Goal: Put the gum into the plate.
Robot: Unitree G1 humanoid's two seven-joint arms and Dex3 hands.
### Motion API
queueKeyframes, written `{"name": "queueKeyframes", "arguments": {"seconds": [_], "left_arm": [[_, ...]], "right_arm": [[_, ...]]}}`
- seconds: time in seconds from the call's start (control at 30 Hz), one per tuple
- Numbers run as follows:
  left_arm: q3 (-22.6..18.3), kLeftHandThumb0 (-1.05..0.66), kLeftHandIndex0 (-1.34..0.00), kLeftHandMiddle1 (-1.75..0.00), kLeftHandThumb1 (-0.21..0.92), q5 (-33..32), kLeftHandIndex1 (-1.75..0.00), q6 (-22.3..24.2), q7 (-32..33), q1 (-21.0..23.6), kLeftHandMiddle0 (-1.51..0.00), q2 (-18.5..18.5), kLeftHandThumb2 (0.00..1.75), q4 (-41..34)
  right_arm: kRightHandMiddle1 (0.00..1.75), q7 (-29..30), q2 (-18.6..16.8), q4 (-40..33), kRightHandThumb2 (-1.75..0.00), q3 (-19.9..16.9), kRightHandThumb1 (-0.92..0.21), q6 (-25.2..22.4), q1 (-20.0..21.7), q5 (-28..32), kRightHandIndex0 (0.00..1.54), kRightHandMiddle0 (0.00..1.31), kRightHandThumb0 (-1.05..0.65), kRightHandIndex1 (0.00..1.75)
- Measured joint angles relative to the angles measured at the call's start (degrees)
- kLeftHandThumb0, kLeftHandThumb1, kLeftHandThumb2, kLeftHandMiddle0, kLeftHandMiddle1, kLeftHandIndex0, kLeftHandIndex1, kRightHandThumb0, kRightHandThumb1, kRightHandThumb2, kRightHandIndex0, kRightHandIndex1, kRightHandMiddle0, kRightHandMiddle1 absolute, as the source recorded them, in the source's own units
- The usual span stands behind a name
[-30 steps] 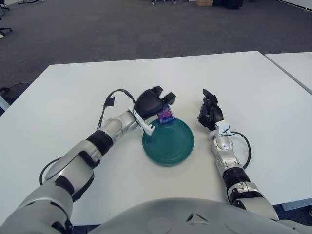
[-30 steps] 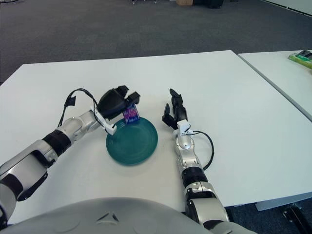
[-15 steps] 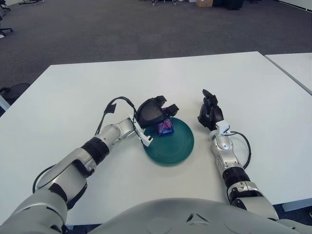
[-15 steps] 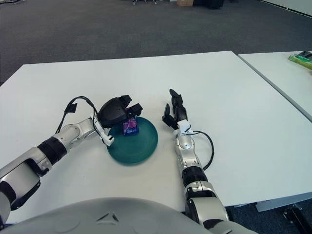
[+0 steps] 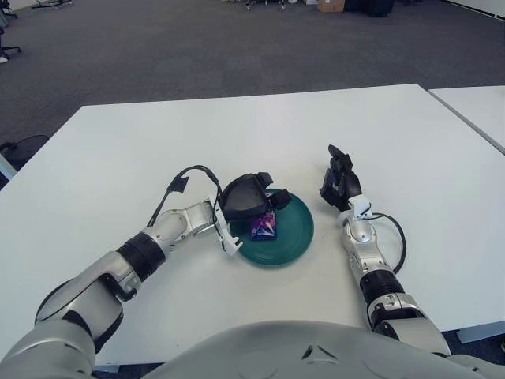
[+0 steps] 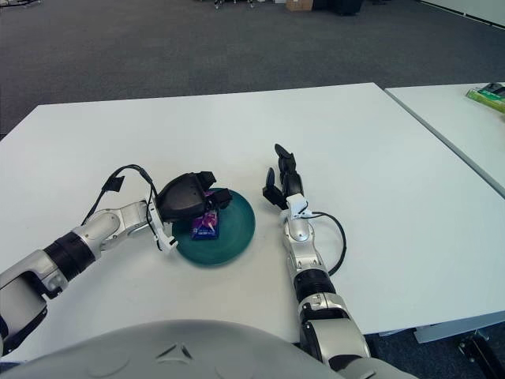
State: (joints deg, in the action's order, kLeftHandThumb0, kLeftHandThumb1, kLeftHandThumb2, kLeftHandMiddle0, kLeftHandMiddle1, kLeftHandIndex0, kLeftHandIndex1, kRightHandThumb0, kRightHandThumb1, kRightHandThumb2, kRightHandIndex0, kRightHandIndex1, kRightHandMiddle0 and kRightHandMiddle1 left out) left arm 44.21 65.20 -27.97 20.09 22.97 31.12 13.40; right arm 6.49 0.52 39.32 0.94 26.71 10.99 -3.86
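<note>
A dark green plate (image 5: 293,232) sits on the white table (image 5: 237,134) in front of me. The gum, a small purple packet (image 5: 264,227), is held by my left hand over the plate, a little left of its middle. My left hand (image 5: 251,199) hovers over the plate's left rim, just above and left of the gum, with its fingers (image 6: 219,197) still closed on the packet. Right of the plate shows my right hand (image 5: 339,181), idle, its fingers stretched out and holding nothing.
A second white table (image 5: 477,106) stands to the right across a narrow gap, with a green packet (image 6: 489,95) on it. A black cable (image 5: 177,185) loops off my left wrist. Grey carpet lies beyond the table's far edge.
My left hand came down and nearer to me, and the gum it held upright at the plate's far rim is now over the plate's middle, still in its fingers. The right hand stayed still.
</note>
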Motion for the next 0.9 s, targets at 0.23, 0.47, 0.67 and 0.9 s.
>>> {"name": "queueKeyframes", "arguments": {"seconds": [0.23, 0.47, 0.67, 0.9], "left_arm": [[-1.6, -0.01, -0.79, -1.75, 0.01, -1.8, -1.43, -1.1, -5.4, -1.2, -0.83, 0.6, 1.56, -2.9], [-3.8, -0.01, -0.49, -1.75, 0.36, -4.0, -1.58, -2.3, -5.9, -2.6, -0.55, 0.3, 1.22, -4.2], [-6.1, -0.44, -0.25, -1.36, 0.82, -6.6, -1.59, -4.7, -5.3, -4.1, -0.43, 0.1, 0.64, -5.1], [-8.1, -0.79, -0.14, -0.91, 0.91, -8.2, -1.35, -7.2, -4.5, -5.0, -0.43, -0.4, 0.62, -5.5]], "right_arm": [[0.41, 0.2, 0.1, -0.2, -0.98, 0.3, -0.92, -0.3, 0.0, -0.3, 0.10, 0.00, -0.69, 0.00], [0.42, 1.1, 0.2, -0.4, -0.98, 0.5, -0.92, -0.7, 0.0, -1.5, 0.11, 0.00, -0.70, 0.00], [0.45, 2.8, 0.6, -0.4, -0.97, 1.3, -0.92, -1.1, 0.0, -3.3, 0.14, 0.00, -0.72, 0.01], [0.50, 5.7, 1.5, 0.4, -0.95, 3.1, -0.92, -1.4, 0.5, -6.4, 0.17, 0.00, -0.75, 0.02]]}}
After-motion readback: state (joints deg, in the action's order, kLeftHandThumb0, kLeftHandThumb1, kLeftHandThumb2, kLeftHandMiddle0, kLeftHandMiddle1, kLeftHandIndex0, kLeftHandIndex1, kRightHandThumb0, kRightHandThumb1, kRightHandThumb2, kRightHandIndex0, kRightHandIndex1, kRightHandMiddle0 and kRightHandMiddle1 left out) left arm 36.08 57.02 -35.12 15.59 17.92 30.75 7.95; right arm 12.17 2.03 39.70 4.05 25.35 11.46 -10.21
